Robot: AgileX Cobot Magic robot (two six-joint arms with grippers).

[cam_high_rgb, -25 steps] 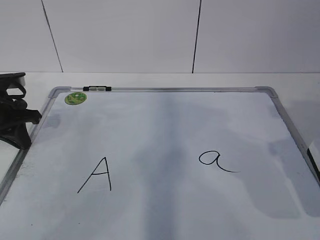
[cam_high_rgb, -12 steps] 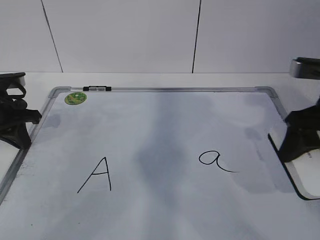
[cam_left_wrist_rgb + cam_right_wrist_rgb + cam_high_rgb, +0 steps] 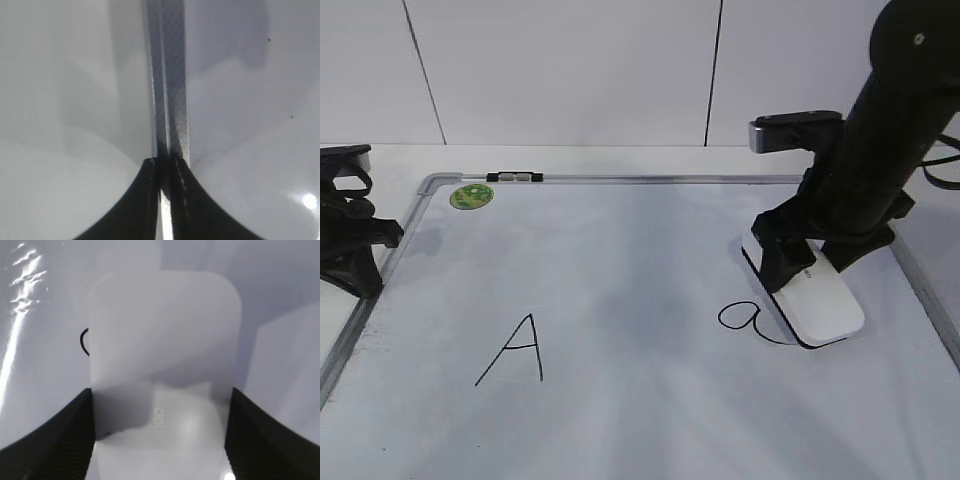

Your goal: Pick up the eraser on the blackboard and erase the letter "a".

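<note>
The white eraser [image 3: 817,303] lies flat on the blackboard [image 3: 620,270], and its left edge covers the tail of the letter "a" [image 3: 737,317]. My right gripper [image 3: 808,262] is shut on the eraser's two sides from above. In the right wrist view the eraser [image 3: 160,335] fills the space between the fingers of the right gripper [image 3: 160,432], and a black arc of the "a" [image 3: 83,342] shows at the eraser's left edge. My left gripper [image 3: 355,250] is at the board's left edge. In the left wrist view it [image 3: 165,167] is shut and empty over the silver frame [image 3: 170,90].
A capital "A" [image 3: 515,350] is written on the left half of the board. A round green sticker [image 3: 471,196] and a small black-and-grey clip [image 3: 515,177] are at the far left corner. A white wall stands behind the table.
My right arm has come in from the right edge with the eraser and moved left, up to the "a". The left arm has not moved.
</note>
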